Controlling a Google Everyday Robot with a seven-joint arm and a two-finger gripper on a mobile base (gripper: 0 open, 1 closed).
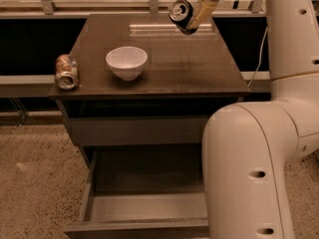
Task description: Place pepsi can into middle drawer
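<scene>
My arm (pixel 259 148) fills the right side of the camera view, its big pale elbow low in front and the upper links rising past the top edge. Left of it stands the dark cabinet (pixel 199 68), its flat top bare on the right half. Below the top, a shallower drawer (pixel 134 131) sits shut with a plain front. Under that, the middle drawer (pixel 149 208) is pulled out toward me, pale floor showing, its right end hidden behind the elbow. On the cabinet top, a white bowl (pixel 126 62) sits upright left of centre, and a tan-and-orange can (pixel 66 71) lies on its side near the left edge, well apart from the bowl. The gripper (pixel 192 9) hangs over the back right of the top, fingers clamped on the pepsi can (pixel 182 15). The can is tilted in the air, silver end toward the camera, clear of the surface and well apart from the open drawer.
</scene>
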